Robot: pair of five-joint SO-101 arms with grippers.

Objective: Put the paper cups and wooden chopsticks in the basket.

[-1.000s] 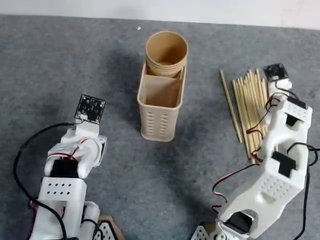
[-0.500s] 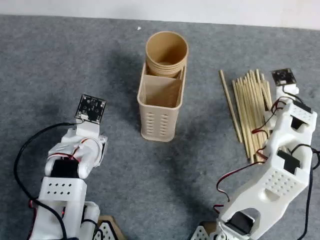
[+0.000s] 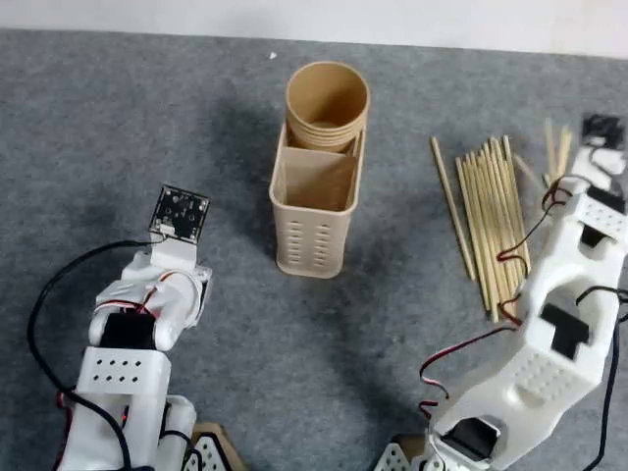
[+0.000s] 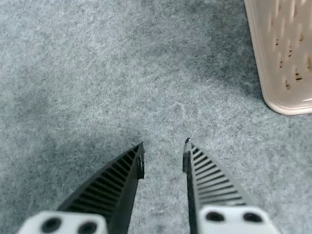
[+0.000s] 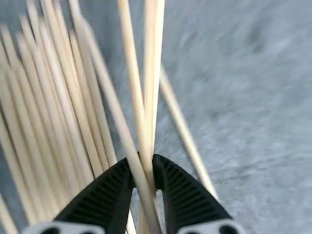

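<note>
Here the basket (image 3: 312,221) stands upright in the middle of the grey felt bench (image 3: 128,108). A stack of paper cups (image 3: 327,103) sits in its far compartment.

The wooden chopsticks (image 3: 491,216) lie in a loose bundle on the bench to the right of the basket, well apart from it. The right claw (image 5: 144,168) is at the outer edge of that bundle. It is pinched tight on a few of the sticks, three as far as the blurred wrist view lets me tell. These run out between its jaws and slant mostly over bare felt beside the rest of the pile. From above, a couple of stick ends poke out beside the right arm's wrist, apart from the main bundle.

The left claw (image 4: 163,156) hangs low over bare felt. Its jaws are a narrow gap apart with nothing between them, and the basket's perforated lower corner is near.
</note>
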